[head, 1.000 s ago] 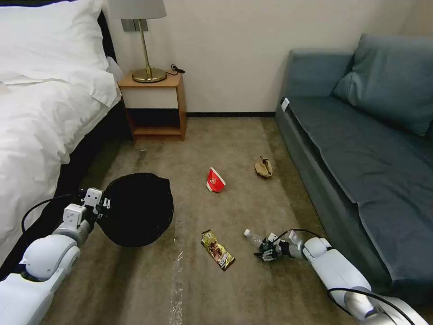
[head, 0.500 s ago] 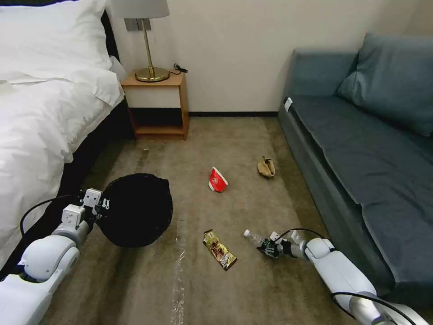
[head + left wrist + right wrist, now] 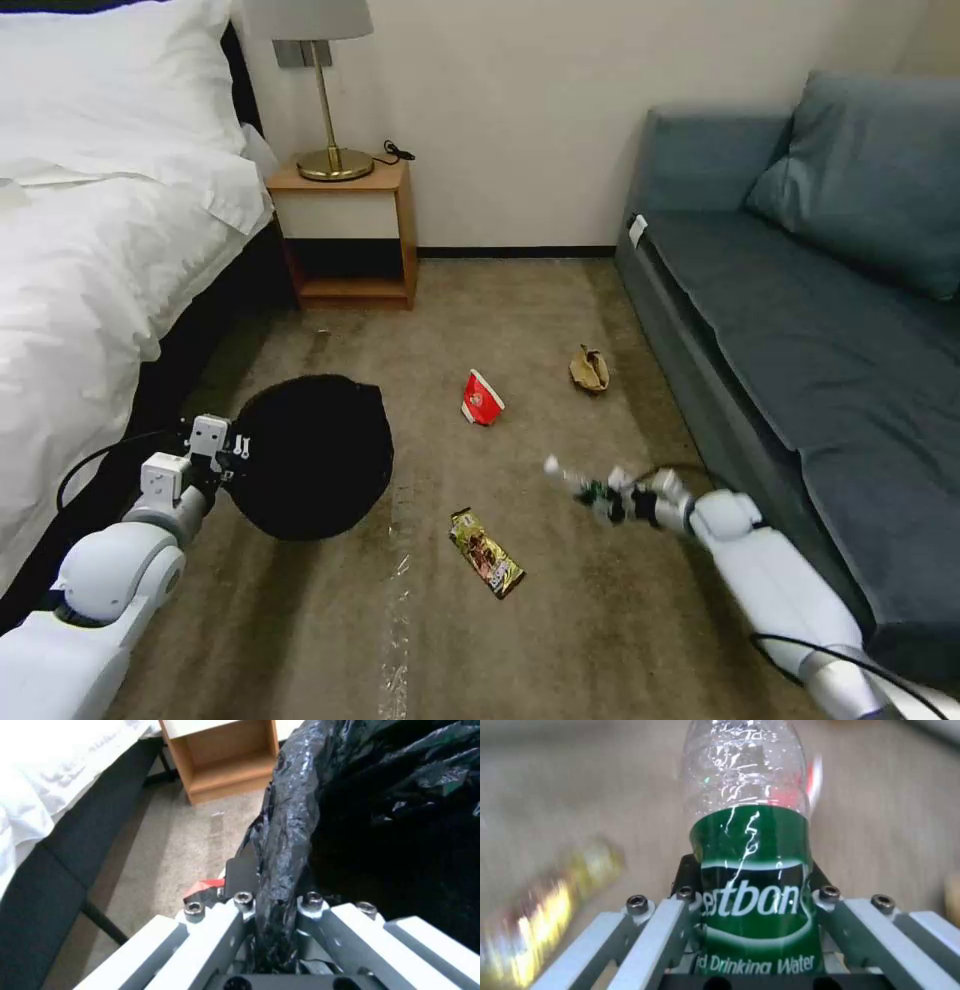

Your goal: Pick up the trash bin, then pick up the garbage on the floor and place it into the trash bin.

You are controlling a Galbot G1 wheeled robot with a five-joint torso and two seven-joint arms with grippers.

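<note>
Underfoot, a worn beige-brown carpet (image 3: pixel 560 300) runs between a bed with white linen (image 3: pixel 90 250) on the robot's left and a blue-grey fabric sofa (image 3: pixel 800 330) on its right; a small wooden nightstand (image 3: pixel 345 235) with a brass lamp (image 3: pixel 325 110) stands against the cream wall.

On the clear plastic bottle's (image 3: pixel 752 862) green label, white lettering reads "estbon" and "d Drinking Water". The right gripper (image 3: pixel 610 500) is clamped around that labelled middle, holding the bottle off the carpet near the sofa's front. Its long axis lies roughly level, white cap pointing toward the robot's left.

The left gripper (image 3: pixel 275 915) pinches the crinkly black bag liner at the rim of the round trash bin (image 3: pixel 315 460), held beside the bed.

A red-and-white paper carton (image 3: pixel 481 398), a crumpled brown paper wad (image 3: pixel 589 369) and a gold-brown snack wrapper (image 3: pixel 485 552) lie apart on the carpet.
</note>
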